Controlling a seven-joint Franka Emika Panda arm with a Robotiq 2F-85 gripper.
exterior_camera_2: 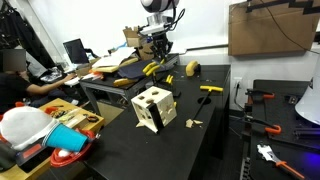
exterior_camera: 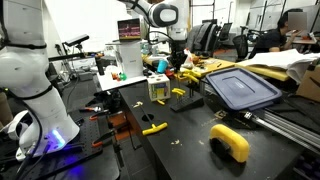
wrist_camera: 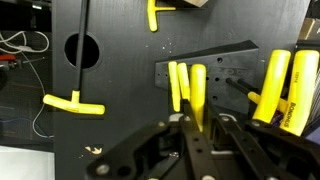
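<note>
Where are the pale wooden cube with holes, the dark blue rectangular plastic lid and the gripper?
Pale wooden cube [exterior_camera_2: 148, 112]: exterior view, holed side face.
Dark blue plastic lid [exterior_camera: 240, 89]: exterior view, flat top.
Gripper [wrist_camera: 199, 122]: wrist view, between fingertips.

Hex keys [wrist_camera: 176, 88] under claw [wrist_camera: 201, 124]; tbl [wrist_camera: 120, 60] open beside.

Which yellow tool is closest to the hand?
The single yellow handle held between the fingertips in the wrist view; the T-shaped one lies farther off.

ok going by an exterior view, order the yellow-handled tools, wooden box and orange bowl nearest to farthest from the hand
1. yellow-handled tools: just below the hand, at the far end.
2. wooden box: midway, toward the camera.
3. orange bowl: left foreground, off to the side.
</note>
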